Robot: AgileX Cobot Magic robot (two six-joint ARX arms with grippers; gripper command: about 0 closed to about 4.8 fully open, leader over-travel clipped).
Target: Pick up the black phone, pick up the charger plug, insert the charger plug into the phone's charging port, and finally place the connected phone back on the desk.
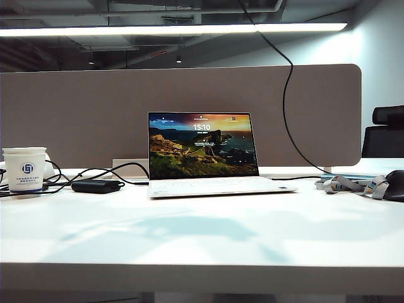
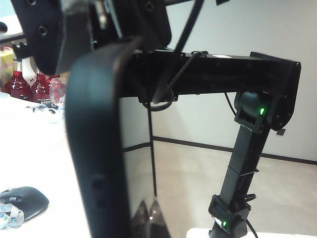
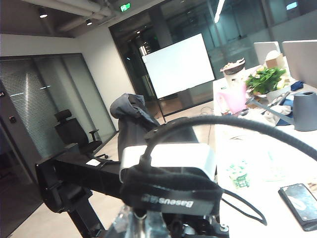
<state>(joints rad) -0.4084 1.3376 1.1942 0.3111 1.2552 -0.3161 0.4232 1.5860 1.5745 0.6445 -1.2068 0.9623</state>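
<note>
White surface [image 1: 202, 233] w/ open laptop [image 1: 208, 154], paper cup [image 1: 25, 169], grey partition [image 1: 95, 113] behind. Black phone [image 2: 99, 148] is gripped edge-on in left gripper [image 2: 94, 34] jaws; right gripper [image 3: 148, 223] jaws closed, cable [image 3: 237, 124] across view.

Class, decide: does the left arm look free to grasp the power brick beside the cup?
Probably not: the left claw is shut on the black phone, nowhere near the power brick.

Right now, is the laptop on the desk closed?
No. In the exterior view the laptop stands open on the desk, its lit screen showing a landscape lock screen with a clock.
</note>
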